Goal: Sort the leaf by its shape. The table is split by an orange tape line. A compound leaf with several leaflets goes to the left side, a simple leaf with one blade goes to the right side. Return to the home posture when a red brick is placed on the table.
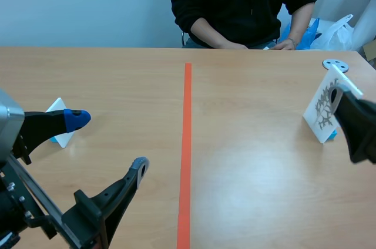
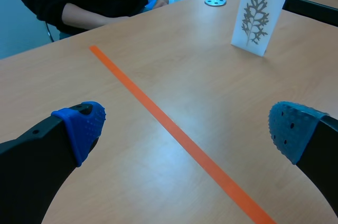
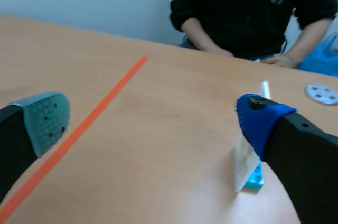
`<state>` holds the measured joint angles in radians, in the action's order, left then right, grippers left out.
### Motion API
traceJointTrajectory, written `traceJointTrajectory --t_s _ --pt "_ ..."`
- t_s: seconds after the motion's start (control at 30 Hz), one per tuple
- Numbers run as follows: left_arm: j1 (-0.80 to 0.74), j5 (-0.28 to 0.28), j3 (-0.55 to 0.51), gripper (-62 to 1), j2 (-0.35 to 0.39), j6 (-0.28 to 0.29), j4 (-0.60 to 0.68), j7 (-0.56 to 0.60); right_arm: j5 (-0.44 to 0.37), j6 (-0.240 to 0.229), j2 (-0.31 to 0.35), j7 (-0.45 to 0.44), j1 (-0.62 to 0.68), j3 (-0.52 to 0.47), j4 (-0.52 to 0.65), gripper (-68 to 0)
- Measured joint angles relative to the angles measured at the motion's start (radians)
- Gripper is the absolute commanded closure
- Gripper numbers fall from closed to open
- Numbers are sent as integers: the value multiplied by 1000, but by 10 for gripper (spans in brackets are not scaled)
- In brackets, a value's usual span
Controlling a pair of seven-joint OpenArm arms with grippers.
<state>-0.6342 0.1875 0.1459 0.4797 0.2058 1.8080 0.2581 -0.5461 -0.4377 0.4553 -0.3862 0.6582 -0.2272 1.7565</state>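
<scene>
Just beside one finger of my released right end effector (image 3: 154, 122), the leaf card (image 3: 246, 156) stands upright; any sideways nudge from me could tip it over.

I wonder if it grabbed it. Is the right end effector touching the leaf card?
Cannot tell. In the right wrist view a finger of the right end effector overlaps the leaf card, hiding any gap; the scene view too.

Black left tool (image 2: 187, 126) & right tool (image 3: 154, 121), thick fingers (image 2: 31, 155), dotted pads (image 2: 84, 123) blue, one grey-green.
</scene>
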Motion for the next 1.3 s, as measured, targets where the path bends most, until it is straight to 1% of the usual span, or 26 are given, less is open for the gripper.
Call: traceJointTrajectory --t_s 0.1,0.13,0.17,0.33,0.4,0.47,0.53,0.67,0.73,0.8,0.93,1.03,1.23,1.3 --pt "0 1 0 -623 0 0 0 0 0 -60 0 -10 47 0 1 -679" --pt "0 1 0 -623 0 0 0 0 0 -72 0 -10 58 0 1 -679" --pt "0 2 0 -623 0 0 0 0 2 -80 0 -10 70 0 1 -679" --pt "-2 6 0 -623 0 0 0 0 7 -91 0 -13 110 0 0 -679" --pt "-8 44 0 -623 0 0 0 -1 18 -92 0 -13 109 0 0 -679" --pt "-19 83 0 -623 0 -3 0 -10 18 -106 0 -13 107 0 0 -679" --pt "-32 106 0 -623 0 -3 0 -52 18 -130 0 -13 106 0 0 -679" --pt "-50 111 -3 -623 0 -3 0 -91 18 -132 0 -7 104 0 0 -679" --pt "-50 109 -5 -623 0 -3 0 -101 18 -132 1 30 104 0 0 -679" --pt "-50 109 -9 -623 0 -3 10 -116 18 -132 1 48 104 0 0 -679" --pt "-50 109 -9 -623 0 -3 39 -143 18 -132 2 42 104 0 0 -679" --pt "-50 109 -9 -623 0 -5 42 -143 18 -132 1 24 104 0 0 -679" --pt "-50 109 -9 -623 0 -11 42 -169 18 -132 -1 18 104 0 0 -679" --pt "-50 109 -9 -623 0 -11 42 -168 18 -131 -1 -3 104 0 0 -679"
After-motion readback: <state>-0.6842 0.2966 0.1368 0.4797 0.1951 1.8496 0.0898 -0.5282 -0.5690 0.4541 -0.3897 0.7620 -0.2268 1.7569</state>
